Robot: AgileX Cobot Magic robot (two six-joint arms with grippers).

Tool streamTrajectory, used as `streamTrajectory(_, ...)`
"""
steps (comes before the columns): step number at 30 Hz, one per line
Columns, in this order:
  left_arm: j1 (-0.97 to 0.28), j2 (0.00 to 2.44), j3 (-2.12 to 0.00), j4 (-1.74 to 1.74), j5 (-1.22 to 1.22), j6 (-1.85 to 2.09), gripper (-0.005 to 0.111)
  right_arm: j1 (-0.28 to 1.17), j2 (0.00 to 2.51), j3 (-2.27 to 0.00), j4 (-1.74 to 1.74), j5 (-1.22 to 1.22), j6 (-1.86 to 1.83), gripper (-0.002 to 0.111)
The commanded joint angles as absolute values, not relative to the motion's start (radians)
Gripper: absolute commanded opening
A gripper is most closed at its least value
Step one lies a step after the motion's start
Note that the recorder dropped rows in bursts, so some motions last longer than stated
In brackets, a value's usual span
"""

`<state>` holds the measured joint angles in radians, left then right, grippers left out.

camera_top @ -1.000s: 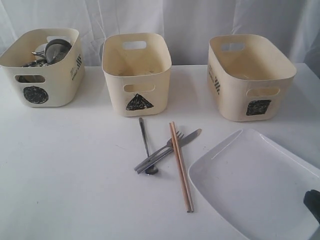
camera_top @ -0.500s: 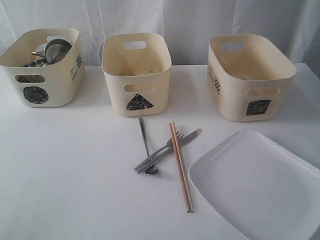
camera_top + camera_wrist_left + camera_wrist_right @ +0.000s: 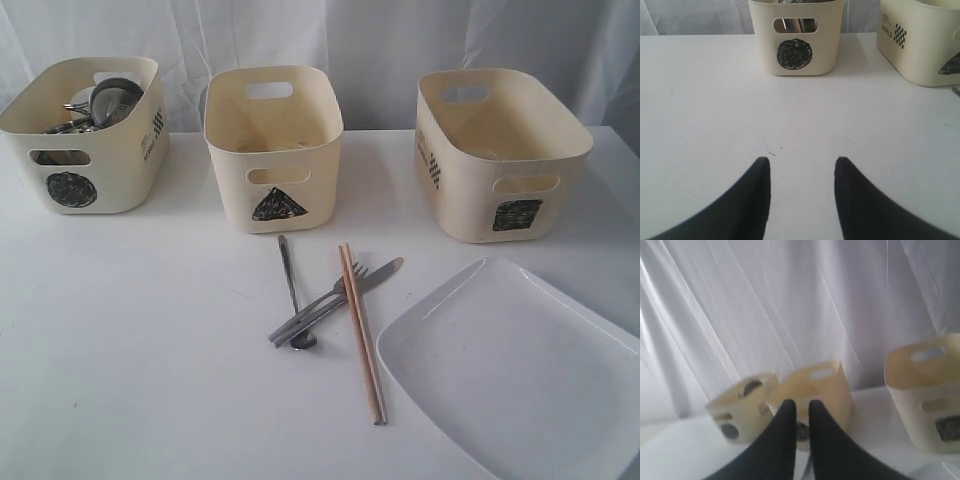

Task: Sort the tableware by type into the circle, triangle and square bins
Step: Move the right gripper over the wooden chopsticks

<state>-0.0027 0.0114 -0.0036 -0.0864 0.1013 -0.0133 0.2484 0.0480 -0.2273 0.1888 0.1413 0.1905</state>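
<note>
A white table (image 3: 130,350) fills the scene from the near edge to the far side, its matte top plain but for a few faint scuffs and a small dark mark (image 3: 771,152) on the left part. Behind its far edge a white curtain (image 3: 380,40) hangs in soft vertical folds across the whole width, left to right

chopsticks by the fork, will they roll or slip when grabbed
The wooden chopsticks look thin, stiff and light, likely easy to lift. Two loose sticks: one may slip free. They cross the fork, which may shift.
</note>
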Motion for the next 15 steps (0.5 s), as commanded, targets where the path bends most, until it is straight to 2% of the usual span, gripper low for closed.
streamTrajectory(1,-0.002,0.006,0.0,-0.092,0.098,-0.022,0.047,0.251,0.223,-0.352,0.185,0.348,0.019,0.033)
streamTrajectory(3,-0.002,0.006,0.0,-0.092,0.098,-0.022,0.047,0.251,0.343,-0.439,0.185,0.407,-0.047,0.05)
streamTrajectory(5,-0.002,0.006,0.0,-0.092,0.098,-0.022,0.047,0.251,0.461,-0.524,0.177,0.448,-0.063,0.057)
streamTrajectory(15,-0.002,0.006,0.0,-0.092,0.098,-0.022,0.047,0.291,1.162,-1.074,0.157,0.807,-0.105,0.057)
